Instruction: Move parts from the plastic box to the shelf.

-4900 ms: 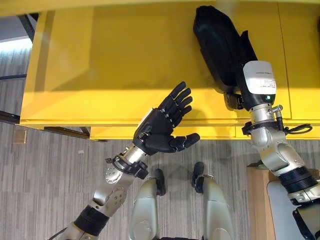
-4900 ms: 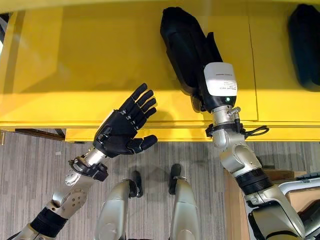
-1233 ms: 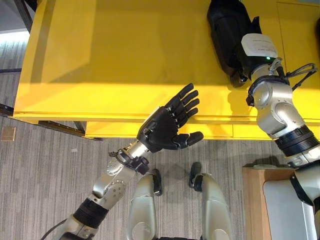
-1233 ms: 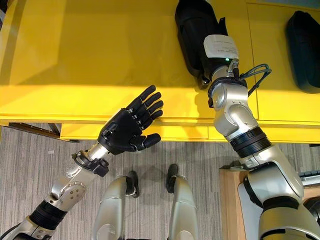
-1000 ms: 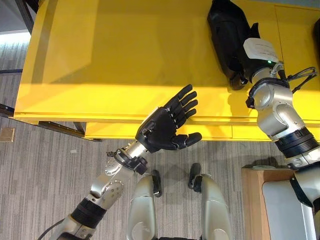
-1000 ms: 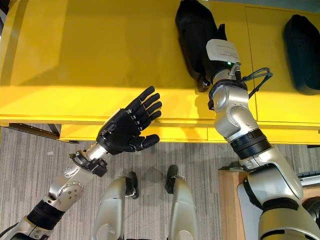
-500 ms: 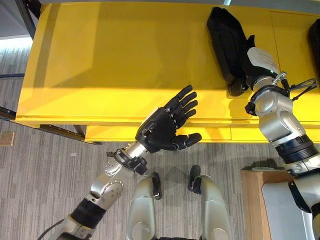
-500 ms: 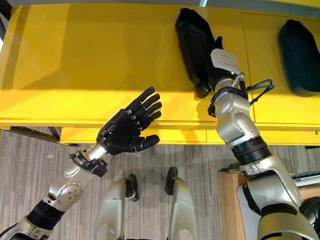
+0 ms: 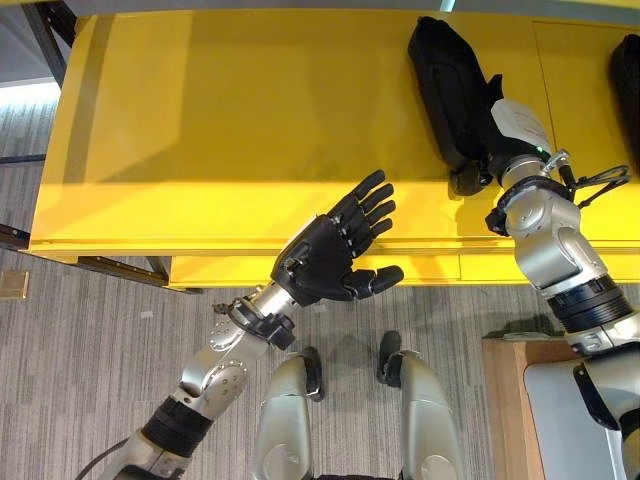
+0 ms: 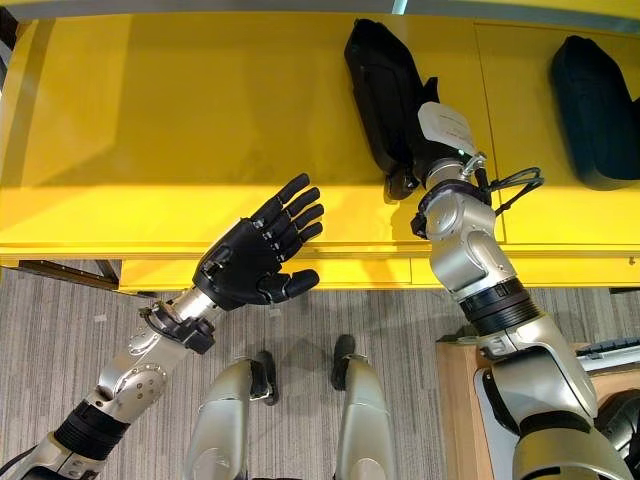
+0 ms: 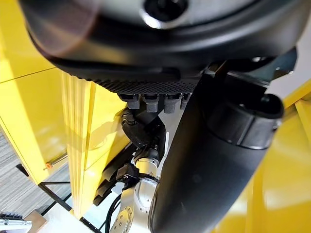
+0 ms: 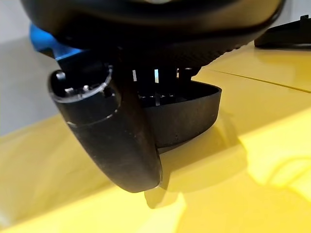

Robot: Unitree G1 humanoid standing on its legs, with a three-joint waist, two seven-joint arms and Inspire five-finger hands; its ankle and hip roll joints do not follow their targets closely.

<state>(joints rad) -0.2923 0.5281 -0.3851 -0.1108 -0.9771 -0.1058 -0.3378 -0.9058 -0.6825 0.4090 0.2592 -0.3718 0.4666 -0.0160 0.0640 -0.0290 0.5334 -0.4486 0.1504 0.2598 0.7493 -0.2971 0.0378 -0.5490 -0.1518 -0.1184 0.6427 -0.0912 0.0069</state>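
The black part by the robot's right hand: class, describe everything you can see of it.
The black part is a long, matte, dark shell, plastic by its look, with rounded ends and a raised rim. It lies flat on the yellow shelf, angled, its far end toward the shelf's back. The right hand is at its near end; the right wrist view shows the thumb beside its rim. Whether the fingers grip it is unclear.

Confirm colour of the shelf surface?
Yellow shelf, plain, no pattern; clearest in the left eye view.
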